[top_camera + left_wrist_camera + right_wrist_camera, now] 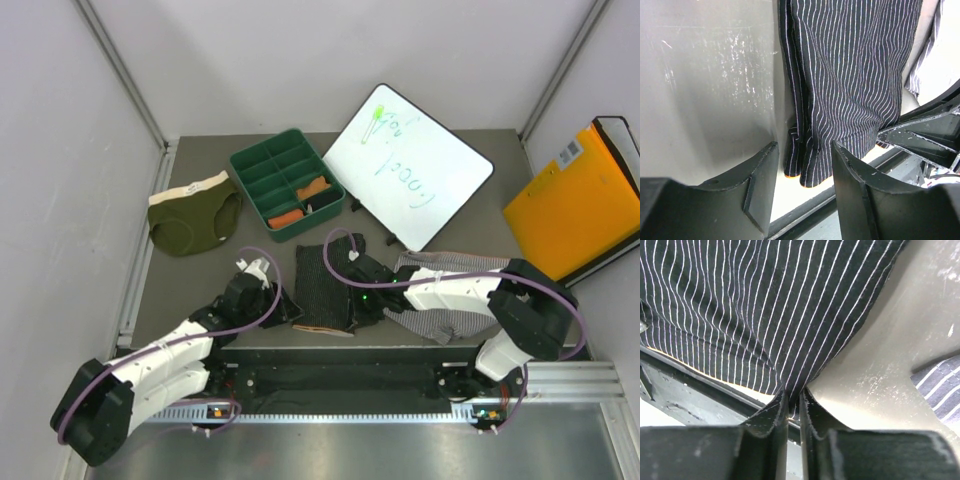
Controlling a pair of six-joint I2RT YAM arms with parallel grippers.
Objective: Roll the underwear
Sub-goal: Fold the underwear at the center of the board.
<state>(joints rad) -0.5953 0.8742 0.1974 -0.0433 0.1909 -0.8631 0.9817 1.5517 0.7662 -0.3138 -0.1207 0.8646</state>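
Black pinstriped underwear (322, 288) lies flat on the tabletop (190, 275) at its near edge, between the 2 arms, with its near left corner doubled into soft folds. The left claw (802, 155) is released, its fingers apart and straddling those folds without pressing them. The right claw (794, 400) is clenched on the cloth's near right edge, and the fabric puckers up into the pinch. This cloth looks light, limp and thin, so it should drape, wrinkle and let its layers slide over one another rather than hold any shape. The best hold is probably the near hem, taken through every layer at both corners, so that a roll starts evenly. A 1-sided pull would likely skew it. Just beside it on the right, partly under the right arm, sits the grey-white striped underwear (445, 325), close enough to get dragged along. Beyond the black cloth's far edge stand the green divided tray (300, 232), which holds some orange pieces, and the tilted whiteboard (410, 180), whose near corner could crowd a roll pushed away from the arms. Olive green underwear (190, 220) rests well apart at the far left, and an orange folder (575, 205) leans at the far right.
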